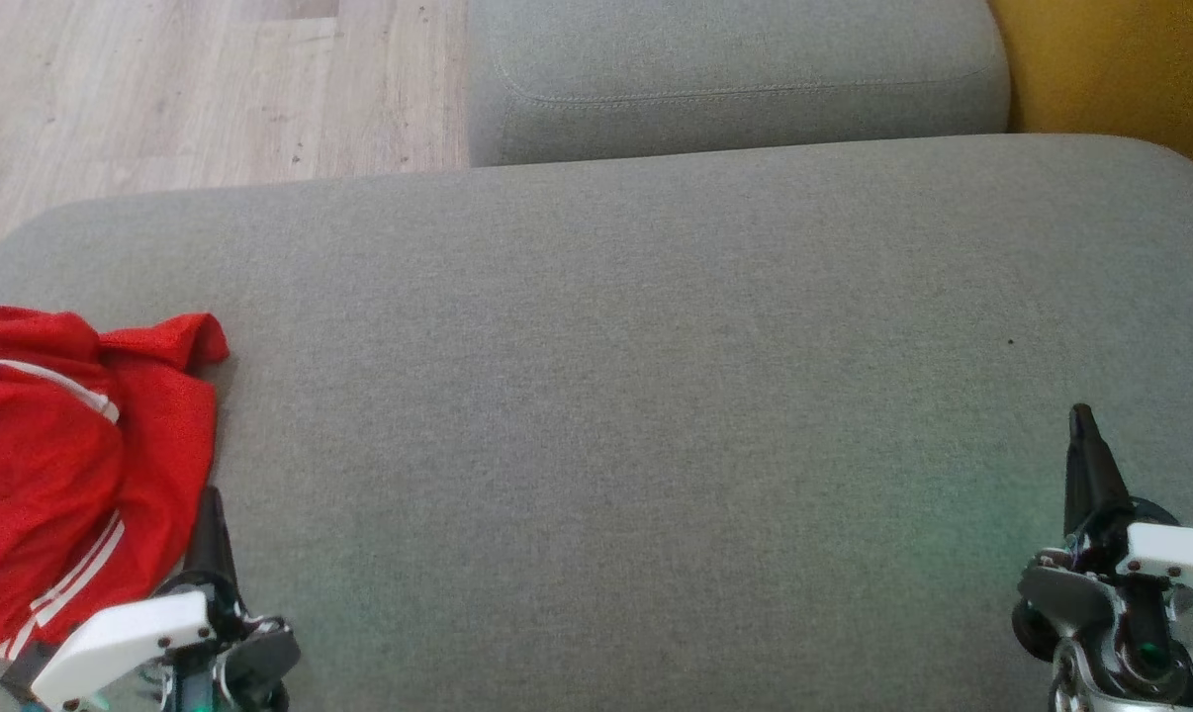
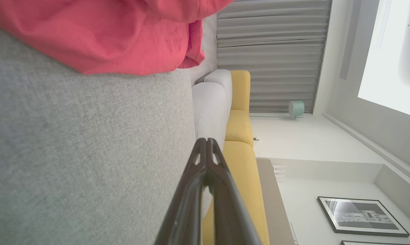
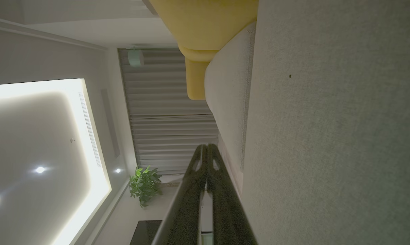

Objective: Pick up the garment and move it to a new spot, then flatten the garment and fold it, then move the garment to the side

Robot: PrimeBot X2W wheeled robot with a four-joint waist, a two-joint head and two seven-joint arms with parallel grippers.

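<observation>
Red garment (image 1: pixel 62 445) crumpled at left edge of grey cushion (image 1: pixel 606 396), white stripes showing. Just beside it, left gripper (image 1: pixel 209 497), fingers pressed together, empty. At lower right, right gripper (image 1: pixel 1082 413), likewise closed and empty, well apart from garment.

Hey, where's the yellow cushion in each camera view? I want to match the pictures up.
Head view: yellow cushion, top right corner.
Left wrist view: yellow cushion, centre, running down to the bottom edge.
Right wrist view: yellow cushion, top centre.
Shared landmark: the small grey cushion beside it in all three views.
</observation>
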